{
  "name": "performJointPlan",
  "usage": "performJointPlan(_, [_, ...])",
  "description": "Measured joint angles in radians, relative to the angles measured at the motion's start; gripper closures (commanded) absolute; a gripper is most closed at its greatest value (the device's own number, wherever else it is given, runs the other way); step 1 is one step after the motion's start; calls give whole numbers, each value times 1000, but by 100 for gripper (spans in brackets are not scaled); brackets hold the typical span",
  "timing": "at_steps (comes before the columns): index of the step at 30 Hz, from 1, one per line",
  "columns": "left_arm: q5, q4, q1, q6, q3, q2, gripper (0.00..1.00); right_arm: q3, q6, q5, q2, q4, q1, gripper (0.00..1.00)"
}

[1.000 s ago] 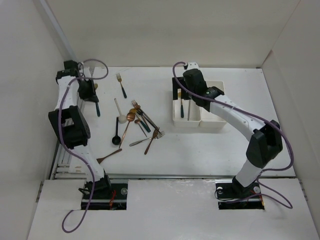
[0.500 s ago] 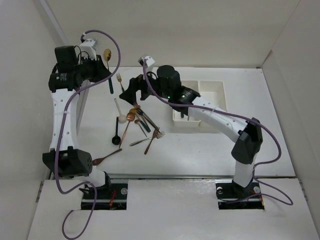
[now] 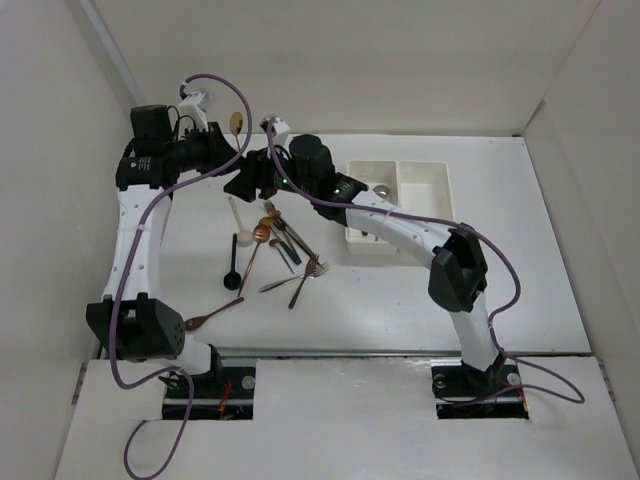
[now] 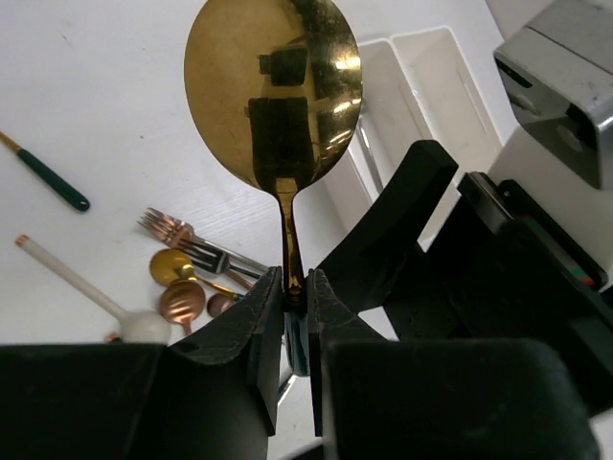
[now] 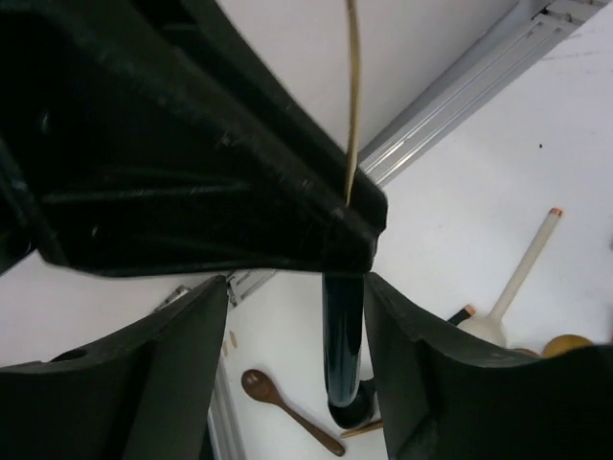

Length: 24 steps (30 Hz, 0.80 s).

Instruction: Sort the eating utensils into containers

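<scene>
My left gripper (image 3: 228, 152) is raised above the table's far left and is shut on the neck of a gold spoon (image 3: 237, 122) with a dark handle. In the left wrist view the spoon's bowl (image 4: 273, 96) stands above the shut gripper (image 4: 292, 278). My right gripper (image 3: 243, 182) reaches in from the right. In the right wrist view it is open (image 5: 295, 283), and the spoon's dark handle (image 5: 342, 355) hangs between its fingers, close to the right finger (image 5: 421, 374). Several eating utensils (image 3: 272, 240) lie in a loose pile. The white containers (image 3: 400, 170) stand at the back right.
A wooden spoon (image 5: 287, 407) and a white-handled spoon (image 5: 522, 278) lie on the table below the grippers. A green-handled utensil (image 4: 48, 177) lies apart at the far left. A metal rail (image 5: 460, 105) runs along the table's left edge. The right arm (image 3: 400, 225) spans across the left container.
The left arm has lifted the gold spoon and carried it rightward. The right arm has swung from the containers over to it, and its jaws have narrowed around the handle.
</scene>
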Motion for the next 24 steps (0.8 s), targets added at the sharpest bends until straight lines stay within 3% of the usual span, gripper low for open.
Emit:
performJointPlan(1, [9, 2, -2, -10, -8, 0, 100, 6, 8, 8, 7, 1, 0, 46])
performJointPlan(2, [17, 5, -3, -18, -16, 0, 100, 7, 13, 15, 11, 0, 0, 66])
performJointPlan(4, [29, 7, -6, -34, -21, 0, 100, 9, 29, 40, 12, -10, 0, 85])
performJointPlan(5, [32, 11, -6, -36, -22, -4, 100, 9, 34, 58, 13, -21, -5, 100])
performJointPlan(6, [31, 20, -6, -42, -23, -6, 96, 9, 37, 57, 14, -13, -10, 100])
performJointPlan(7, [34, 29, -8, -41, -24, -6, 80, 9, 40, 66, 14, -14, -11, 100])
performJointPlan(9, [31, 39, -10, -37, -24, -6, 35, 5, 44, 82, 13, -1, -9, 100])
performJointPlan(10, [18, 45, -10, -32, -24, -7, 0, -3, 43, 88, 10, 0, -10, 100])
performJointPlan(18, [-179, 32, -19, 1, -26, 22, 0, -227, 48, 225, -117, -76, -98, 100])
performJointPlan(24, [-420, 1, -26, -8, 95, 256, 0, -370, 32, 453, -245, -261, -304, 100])
